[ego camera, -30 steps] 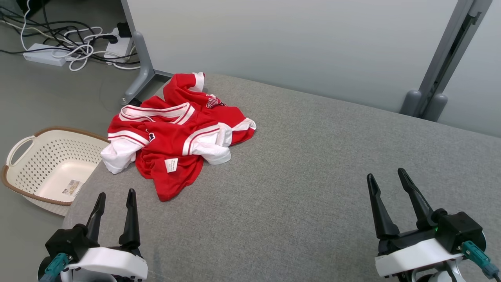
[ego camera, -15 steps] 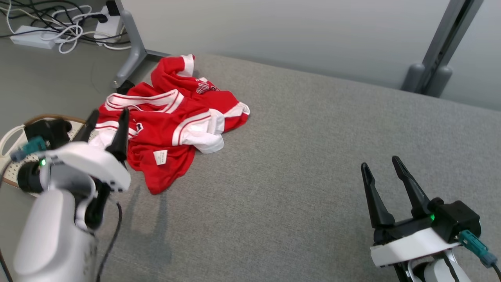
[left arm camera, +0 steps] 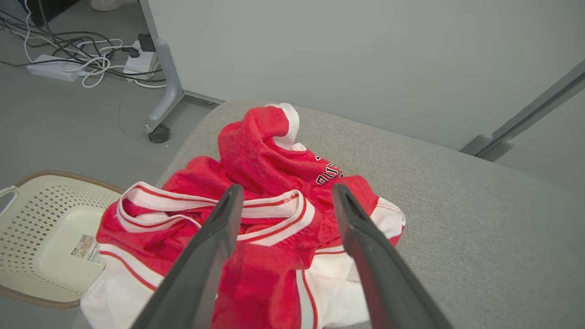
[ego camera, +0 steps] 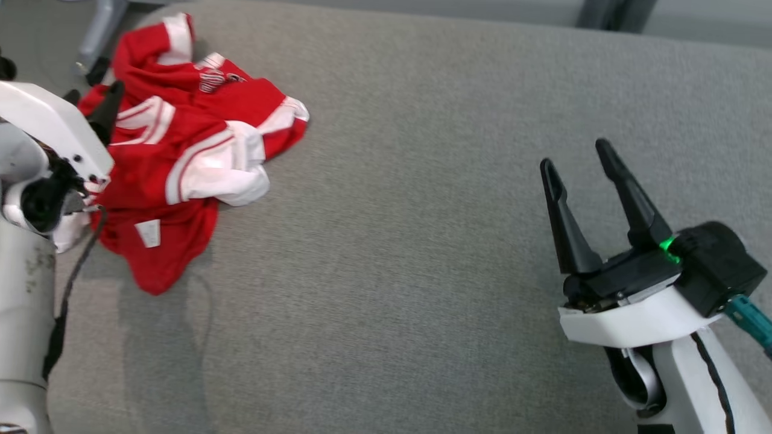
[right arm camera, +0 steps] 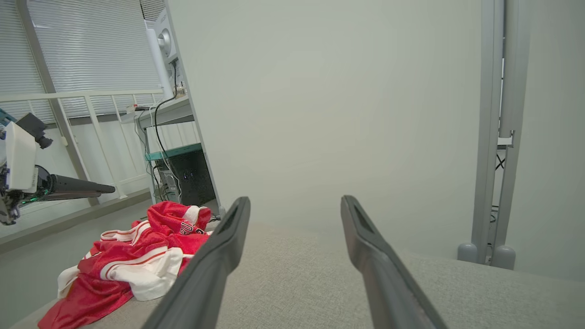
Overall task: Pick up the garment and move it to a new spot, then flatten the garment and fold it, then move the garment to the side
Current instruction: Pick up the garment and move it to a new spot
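A grey fabric-covered table [ego camera: 434, 253] with a rounded corner carries a crumpled red-and-white jersey garment [ego camera: 181, 150]. The garment lies bunched near the far left corner, with a white sleeve reaching the left edge.

Looks like an office/lab; wheeled partition panel [left arm camera: 320, 55]; power strip [left arm camera: 48, 72] and loose cables [left arm camera: 93, 64] on the floor [left arm camera: 68, 119]; desk [right arm camera: 167, 110] with PC tower [right arm camera: 187, 176]; window blinds [right arm camera: 91, 45].

Grey fabric surface [ego camera: 422, 271]. A perforated cream basket [left arm camera: 27, 219] stands on the floor [left arm camera: 68, 119] beside it. White power strip [left arm camera: 48, 68] and tangled cables [left arm camera: 91, 64] lie near the partition's castor [left arm camera: 159, 135].
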Robot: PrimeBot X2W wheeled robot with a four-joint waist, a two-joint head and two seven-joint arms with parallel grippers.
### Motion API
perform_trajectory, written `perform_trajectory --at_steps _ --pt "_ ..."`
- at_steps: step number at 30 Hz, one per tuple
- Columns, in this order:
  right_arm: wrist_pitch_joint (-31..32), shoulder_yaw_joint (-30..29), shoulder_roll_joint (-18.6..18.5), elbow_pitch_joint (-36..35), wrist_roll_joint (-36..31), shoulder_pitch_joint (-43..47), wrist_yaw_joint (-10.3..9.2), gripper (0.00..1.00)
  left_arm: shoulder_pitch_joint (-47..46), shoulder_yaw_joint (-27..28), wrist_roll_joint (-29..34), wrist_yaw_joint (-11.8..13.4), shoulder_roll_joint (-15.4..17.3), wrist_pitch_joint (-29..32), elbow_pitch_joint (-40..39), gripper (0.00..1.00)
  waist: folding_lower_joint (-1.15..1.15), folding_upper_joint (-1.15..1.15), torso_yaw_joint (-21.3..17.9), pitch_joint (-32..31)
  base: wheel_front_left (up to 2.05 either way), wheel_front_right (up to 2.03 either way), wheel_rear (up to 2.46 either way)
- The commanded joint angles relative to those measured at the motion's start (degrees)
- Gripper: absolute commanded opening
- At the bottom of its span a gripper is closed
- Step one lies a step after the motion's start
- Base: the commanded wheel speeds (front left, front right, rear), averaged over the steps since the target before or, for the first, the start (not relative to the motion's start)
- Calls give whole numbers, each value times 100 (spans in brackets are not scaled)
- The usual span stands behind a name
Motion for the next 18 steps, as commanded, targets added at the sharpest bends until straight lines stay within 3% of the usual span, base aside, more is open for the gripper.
perform_trajectory --at_steps 1,7,16,17,18 --pt "-27 6 -44 -135 -70 -132 3 100 -198 29 -106 -27 69 33 167 100 0 0 -420 485 0 0 0" --pt "-27 -128 -82 -512 -210 -385 3 100 -549 -75 -333 -33 264 216 656 100 0 0 -649 853 0 0 0" --pt "-27 -325 -129 -716 -287 -496 3 100 -625 -558 -920 -30 425 1010 1029 100 0 0 -712 1003 0 0 0" --pt "-27 -325 -123 -715 -293 -491 3 100 -628 -598 -953 -30 442 1024 1046 93 0 0 -708 995 0 0 0" --pt "-27 -325 -119 -709 -300 -485 3 100 -631 -631 -986 -29 452 1022 1064 58 0 0 -704 983 0 0 0"
